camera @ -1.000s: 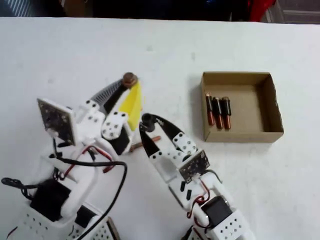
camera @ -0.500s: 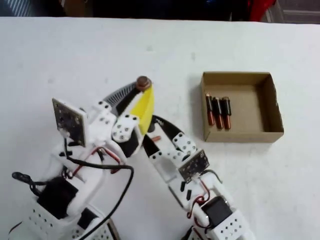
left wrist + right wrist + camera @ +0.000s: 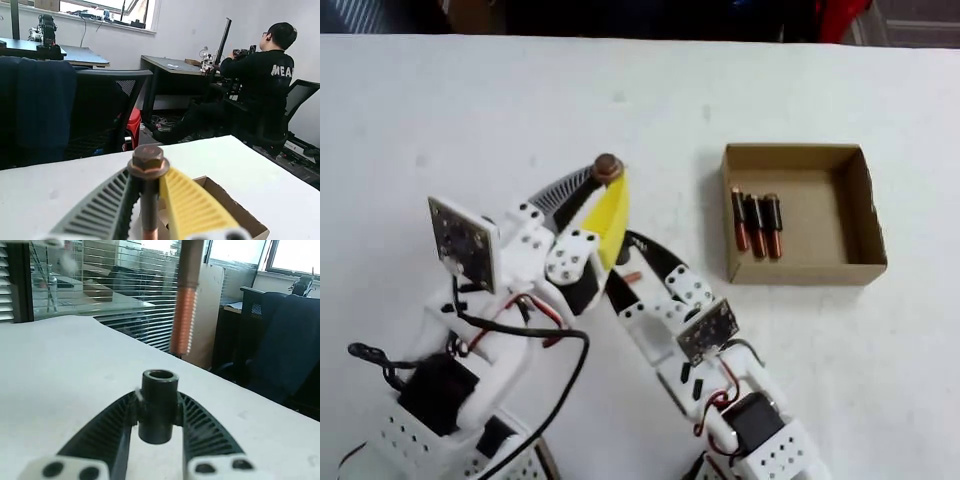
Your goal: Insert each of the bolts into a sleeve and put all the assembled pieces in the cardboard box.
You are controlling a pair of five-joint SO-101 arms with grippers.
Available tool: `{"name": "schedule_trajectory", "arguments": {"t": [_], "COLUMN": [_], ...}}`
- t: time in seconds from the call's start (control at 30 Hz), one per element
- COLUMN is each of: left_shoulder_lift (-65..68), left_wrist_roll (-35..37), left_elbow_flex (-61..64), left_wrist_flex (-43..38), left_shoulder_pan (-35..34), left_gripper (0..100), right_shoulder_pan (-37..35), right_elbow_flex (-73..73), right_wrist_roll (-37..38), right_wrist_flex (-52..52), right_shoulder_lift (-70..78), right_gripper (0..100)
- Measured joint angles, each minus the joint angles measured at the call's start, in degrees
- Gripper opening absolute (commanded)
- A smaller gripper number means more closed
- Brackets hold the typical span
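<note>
— What is the left gripper [image 3: 606,180] doing?

— Its grey and yellow fingers are pinched on a bolt [image 3: 148,165]. They grip the shaft just under the hex head, so the head sits above the fingertips and the bolt stands upright.

— And the other arm?

— The right gripper [image 3: 158,412] has its black fingers pressed together on a sleeve [image 3: 159,405]. The sleeve is a short dark tube, held upright between the fingertips with its open bore facing up.

— How does the bolt lie relative to that sleeve?

— In the right wrist view, the bolt's threaded copper end hangs above the sleeve and a little to one side of the bore. The two are apart, and the thread has not entered the opening. From the high view the left gripper crosses over the tips of the right one, near the middle of the table [image 3: 720,90].

— Can the sleeve be seen from above?

— Not clearly, because the yellow finger covers that spot.

— Where is the cardboard box [image 3: 800,272]?

— It sits on the table beyond the right gripper, well apart from both sets of fingers. Three assembled pieces [image 3: 757,224] lie side by side along its inner wall on the side nearer the grippers. Each has a dark sleeve end and a copper end.

— Anything else near the fingers?

— A small copper-coloured piece [image 3: 632,277] lies on the table between the two grippers. It is too hidden to tell what it is.
</note>
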Motion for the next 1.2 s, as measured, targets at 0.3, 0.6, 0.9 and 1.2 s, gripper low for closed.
{"name": "schedule_trajectory", "arguments": {"t": [0.3, 0.6, 0.9, 1.2], "left_shoulder_lift": [-7.2, -8.0, -8.1, -8.2], "left_wrist_roll": [-3.5, -3.5, -3.5, -3.3], "left_elbow_flex": [5.0, 6.5, 10.4, 11.3], "left_wrist_flex": [0.0, 0.0, -4.5, -4.8], "left_shoulder_pan": [-0.8, -1.8, -1.8, -1.8], "left_gripper": [2, 2, 2, 2], "right_shoulder_pan": [0.0, 0.0, 0.0, 0.0], "right_elbow_flex": [0.0, 0.0, 0.0, 0.0], "right_wrist_roll": [0.0, 0.0, 0.0, 0.0], "right_wrist_flex": [0.0, 0.0, 0.1, 0.1], "right_shoulder_lift": [0.0, 0.0, 0.0, 0.0], "right_gripper": [1.7, 1.7, 1.7, 1.7]}}
